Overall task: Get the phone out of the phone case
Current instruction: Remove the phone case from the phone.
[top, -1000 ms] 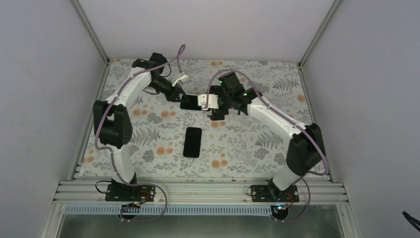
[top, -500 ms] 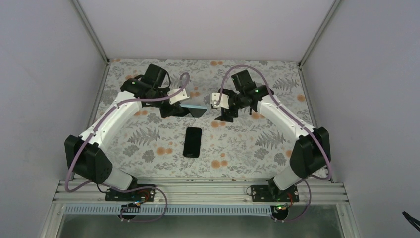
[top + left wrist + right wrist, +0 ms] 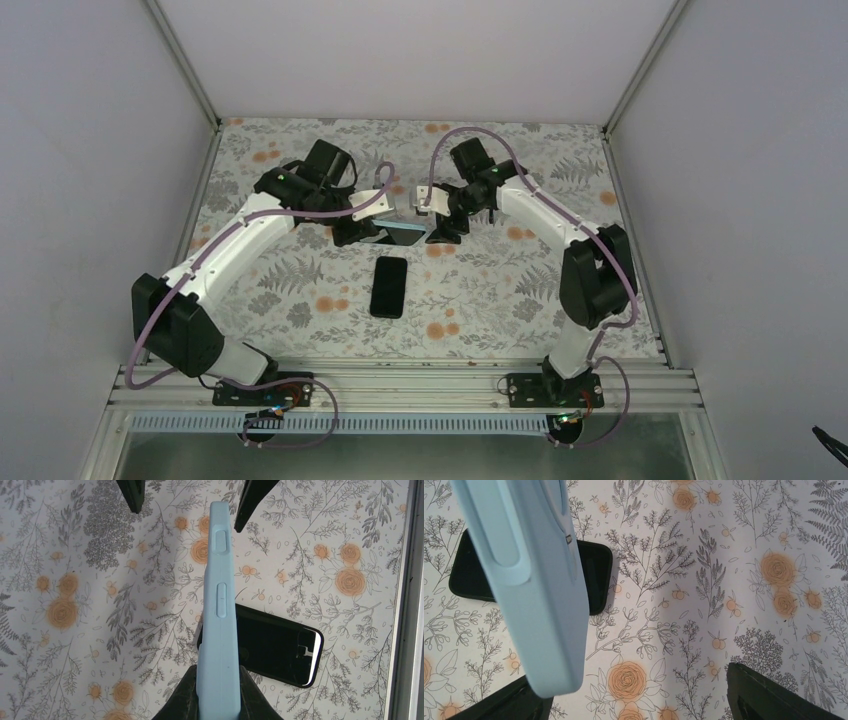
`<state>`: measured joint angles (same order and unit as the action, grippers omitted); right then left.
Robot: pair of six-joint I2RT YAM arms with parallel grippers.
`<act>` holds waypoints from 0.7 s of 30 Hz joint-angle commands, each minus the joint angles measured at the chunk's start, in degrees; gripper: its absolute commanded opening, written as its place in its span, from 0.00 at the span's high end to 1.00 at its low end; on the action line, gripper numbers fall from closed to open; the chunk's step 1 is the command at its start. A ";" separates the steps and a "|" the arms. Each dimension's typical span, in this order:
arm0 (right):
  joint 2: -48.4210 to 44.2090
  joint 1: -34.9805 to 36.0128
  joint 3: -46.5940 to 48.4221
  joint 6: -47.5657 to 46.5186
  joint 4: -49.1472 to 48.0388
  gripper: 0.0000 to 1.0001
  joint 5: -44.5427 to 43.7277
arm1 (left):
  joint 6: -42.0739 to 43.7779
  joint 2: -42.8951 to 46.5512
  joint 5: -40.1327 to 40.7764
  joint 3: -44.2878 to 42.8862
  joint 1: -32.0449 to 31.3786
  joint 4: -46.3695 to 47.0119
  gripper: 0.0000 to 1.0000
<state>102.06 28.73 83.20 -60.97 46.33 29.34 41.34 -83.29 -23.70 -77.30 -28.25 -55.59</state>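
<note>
Left wrist view first: the left gripper (image 3: 218, 692) is clamped on the light blue phone case (image 3: 218, 605), with a dark finger (image 3: 181, 702) pressed to each broad side at the near end. The case is turned on edge and runs straight away from the lens, its side buttons facing the camera. Up at the far end, two more dark fingertips come in from the top of the frame, one on each side of the case. Those belong to the right gripper (image 3: 629, 680), and neither is on the case. One sits just beside its edge, while the other stands well apart. The right wrist view says the same: the fingers (image 3: 774, 697) are spread wide, and the end of the case dips close to the finger at lower left. I cannot tell whether it touches there, and the other finger is far off at lower right. So the right gripper grips nothing. Beneath it all, a separate black phone (image 3: 275, 650) lies flat on the floral table (image 3: 75, 580), not the one still in the case and with no finger on it. From the top external view, the two grippers face each other over the far middle of the table with the case bridging the gap between them. The separate phone rests alone on the near side of them, towards the arm bases and about midway between the two arms.
</note>
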 commanded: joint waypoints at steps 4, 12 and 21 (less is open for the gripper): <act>1.09 -0.49 1.63 -0.11 0.04 0.15 0.90 | -0.36 0.92 -0.79 -0.05 -1.13 2.35 0.98; 2.52 -0.45 3.80 -0.45 1.09 0.16 0.48 | -0.91 1.03 -0.74 -0.18 -2.14 2.61 0.98; 5.09 -0.81 7.32 -2.70 3.18 0.17 -1.65 | -0.95 1.91 0.92 -0.59 -4.86 -0.81 0.98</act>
<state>105.16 28.71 86.67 -61.89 49.47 28.58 40.75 -83.26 -20.53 -77.28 -31.29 -55.00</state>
